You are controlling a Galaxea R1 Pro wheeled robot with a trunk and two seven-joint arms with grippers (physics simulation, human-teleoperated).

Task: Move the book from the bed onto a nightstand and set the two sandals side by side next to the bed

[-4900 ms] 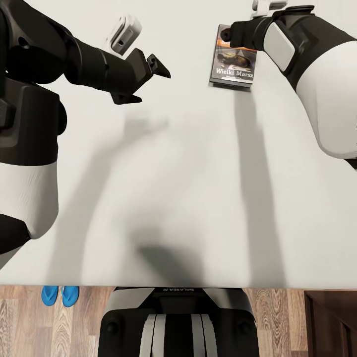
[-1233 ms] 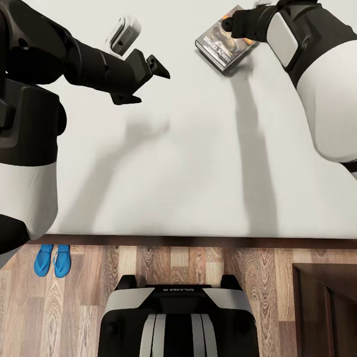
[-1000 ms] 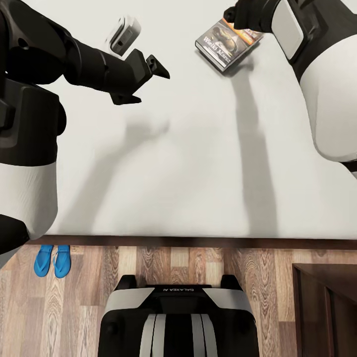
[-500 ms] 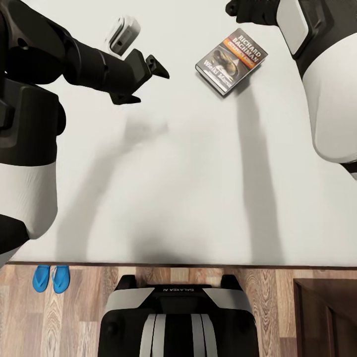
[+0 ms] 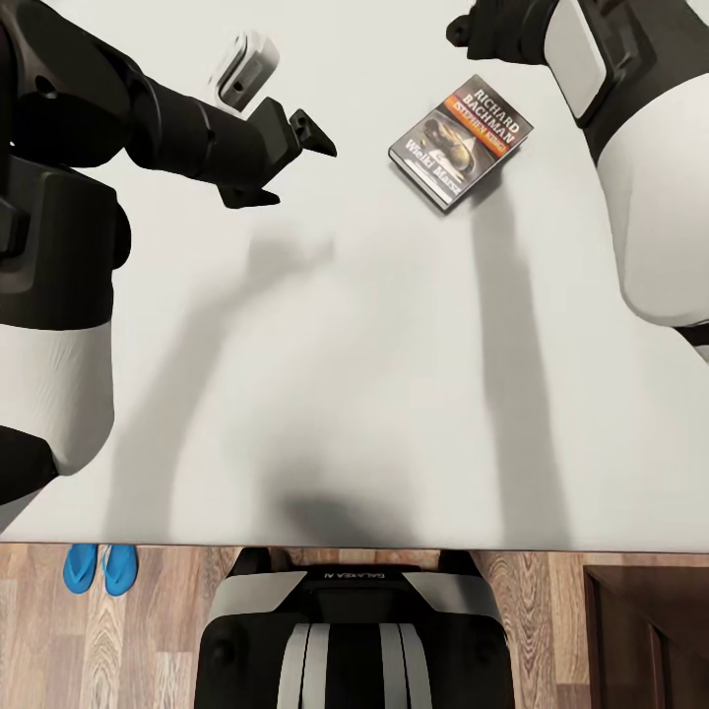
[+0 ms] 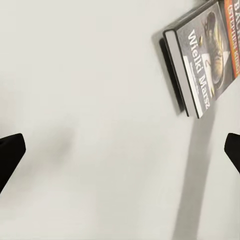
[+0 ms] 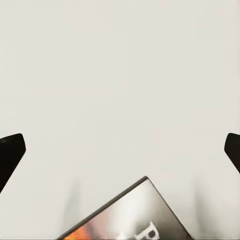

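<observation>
The book (image 5: 461,141) lies flat, skewed on the bed (image 5: 354,374); right end effector (image 7: 120,150) hovers spread above it. Light, stiff, slick-looking cover, so pinch across an edge

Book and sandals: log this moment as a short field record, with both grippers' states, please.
book: lies flat on the bed, cover up, skewed, untouched
left gripper: open, empty, above the mattress, apart from the book
right gripper: open, empty, just past the book's far edge
sandals: side by side on the wood floor beside the bed
nightstand: dark corner at the robot's right, by the bed's edge
task state: book not yet on the nightstand
</observation>
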